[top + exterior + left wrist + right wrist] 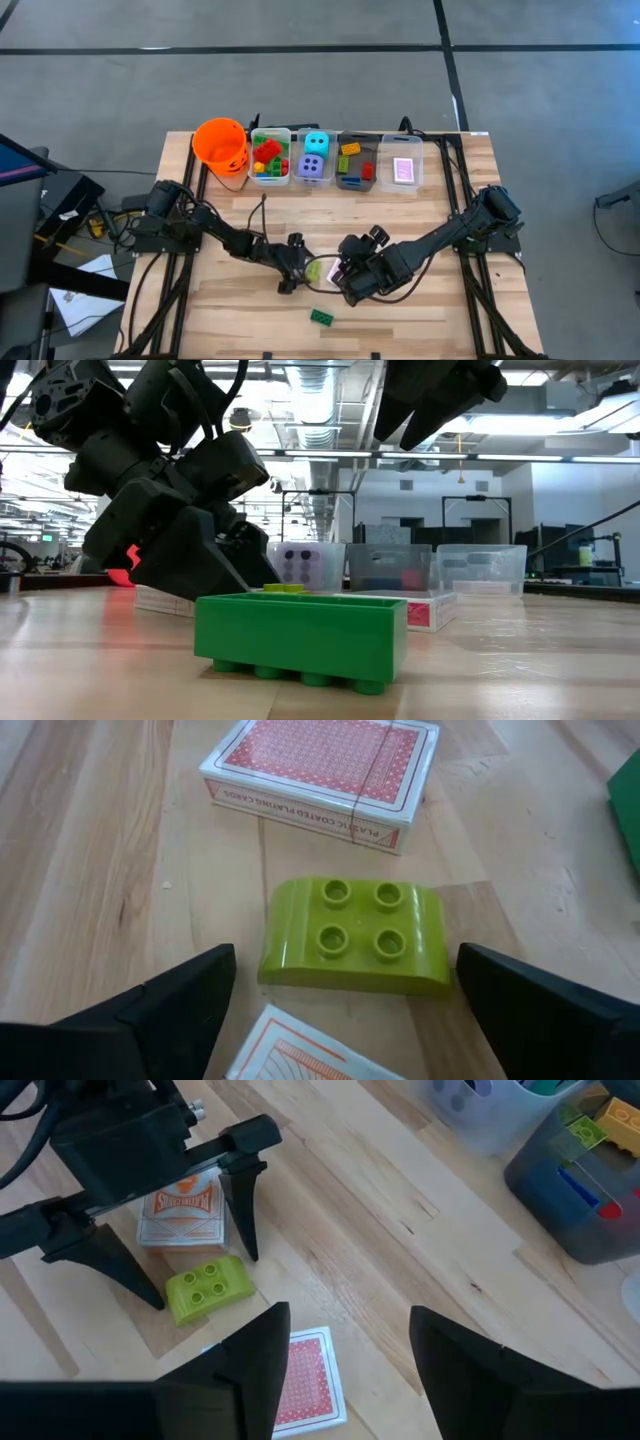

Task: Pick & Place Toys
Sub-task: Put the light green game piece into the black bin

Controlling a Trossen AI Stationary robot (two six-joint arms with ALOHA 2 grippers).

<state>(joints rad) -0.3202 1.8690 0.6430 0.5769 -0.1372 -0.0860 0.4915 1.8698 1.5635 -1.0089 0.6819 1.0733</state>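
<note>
Wooden table (420,310): slatted top carrying both arms, the loose toys and a row of containers along the far edge.
Lime brick (355,935): four-studded, rounded, flat on the wood near the table's middle, between the left gripper's two fingers, touching neither.
Left gripper (345,995): lowered around the lime brick, fingers spread wide, nothing grasped.
Right gripper (345,1350): hovering just beside the left one, fingers parted, holding nothing, above a red-backed card pack (305,1380).
Second card pack (320,780): boxed, lying on the table near the lime brick but apart from it.
Green brick (322,317): alone near the front edge, studs down in the low view.
Orange bucket (220,145): far left of the row.
Clear bins (335,160): four side by side; bricks, two dice, bricks, cards.
</note>
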